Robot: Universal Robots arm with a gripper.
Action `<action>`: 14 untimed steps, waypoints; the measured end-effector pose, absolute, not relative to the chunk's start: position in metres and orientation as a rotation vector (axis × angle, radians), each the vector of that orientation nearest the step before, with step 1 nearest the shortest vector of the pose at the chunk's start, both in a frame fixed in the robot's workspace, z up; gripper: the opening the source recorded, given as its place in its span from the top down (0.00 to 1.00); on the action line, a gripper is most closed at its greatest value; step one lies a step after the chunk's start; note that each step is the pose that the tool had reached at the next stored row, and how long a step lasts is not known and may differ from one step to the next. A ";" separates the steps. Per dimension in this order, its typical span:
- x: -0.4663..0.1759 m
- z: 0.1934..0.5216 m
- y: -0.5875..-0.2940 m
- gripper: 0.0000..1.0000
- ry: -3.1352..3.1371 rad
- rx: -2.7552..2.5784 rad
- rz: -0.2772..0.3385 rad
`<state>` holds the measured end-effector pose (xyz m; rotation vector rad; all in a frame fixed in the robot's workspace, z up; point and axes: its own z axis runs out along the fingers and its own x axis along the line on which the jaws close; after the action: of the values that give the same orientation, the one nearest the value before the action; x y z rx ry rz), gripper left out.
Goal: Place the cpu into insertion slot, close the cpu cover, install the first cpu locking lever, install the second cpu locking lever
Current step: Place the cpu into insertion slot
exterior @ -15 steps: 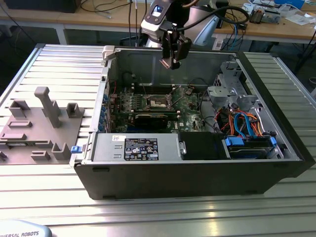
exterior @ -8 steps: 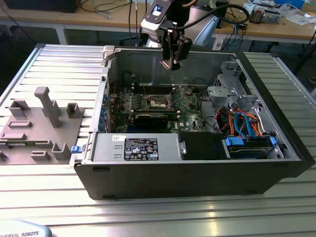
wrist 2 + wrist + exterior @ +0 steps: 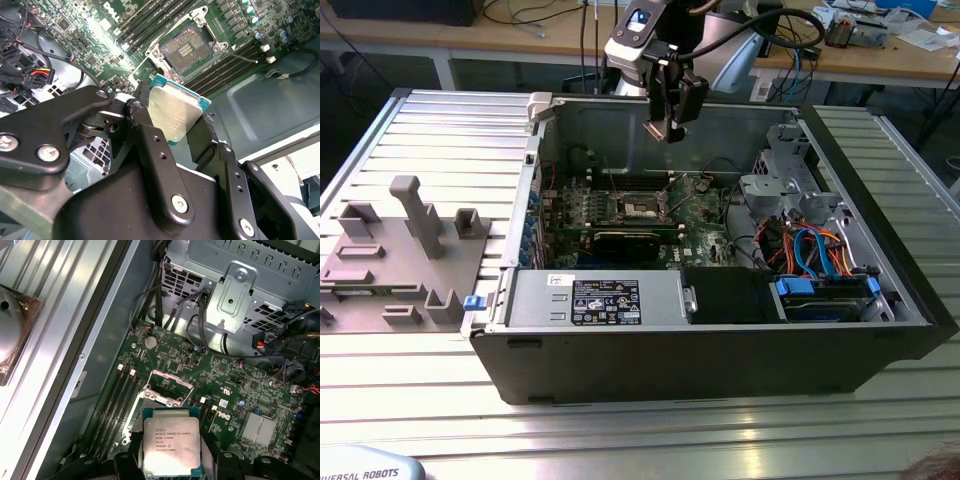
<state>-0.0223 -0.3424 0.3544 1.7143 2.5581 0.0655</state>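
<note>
Two black fingers [image 3: 150, 135] of the gripper [image 3: 175, 122] clamped on opposite edges of the cpu [image 3: 175, 112], chip held in the air over the green circuit board [image 3: 100, 30], insertion slot [image 3: 186, 47] beyond it uncovered, all inside the open computer case [image 3: 720, 350].

Both wrist views: gripper [image 3: 172, 125] hides the cpu's [image 3: 175, 112] lower corners from me. Exterior view: what the gripper carries is too small for me to tell.

Open computer case [image 3: 700, 350] (cables [image 3: 815, 248] inside).
</note>
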 end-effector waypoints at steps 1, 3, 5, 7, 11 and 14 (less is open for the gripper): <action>-0.022 0.354 -0.342 0.46 2.557 1.716 0.065; -0.022 0.354 -0.342 0.46 2.556 1.718 0.065; -0.022 0.354 -0.342 0.46 2.554 1.720 0.065; -0.022 0.354 -0.342 0.46 2.553 1.722 0.065; -0.022 0.354 -0.342 0.46 2.550 1.726 0.065; -0.022 0.354 -0.342 0.46 2.548 1.729 0.065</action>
<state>-0.0223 -0.3423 0.3543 1.7287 2.5480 0.0650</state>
